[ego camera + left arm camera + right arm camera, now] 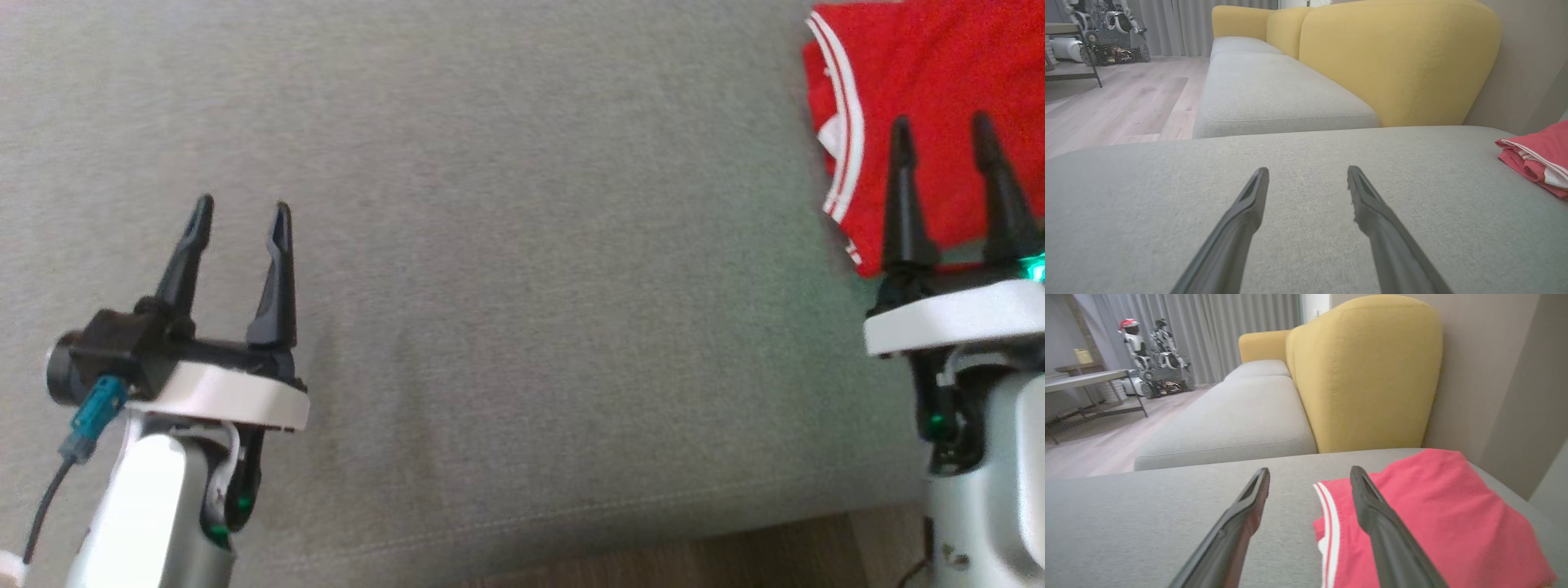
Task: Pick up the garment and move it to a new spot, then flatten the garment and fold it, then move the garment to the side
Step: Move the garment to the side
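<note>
1. The garment (922, 98) is red, with white stripes along its edge.
2. The seat cushion (522, 245) is plain grey; the backrest (1396, 61) is yellow.
3. The left gripper (242, 212) and right gripper (939, 131) have black fingers.
4. The floor (1126, 106) is pale wood.
</note>
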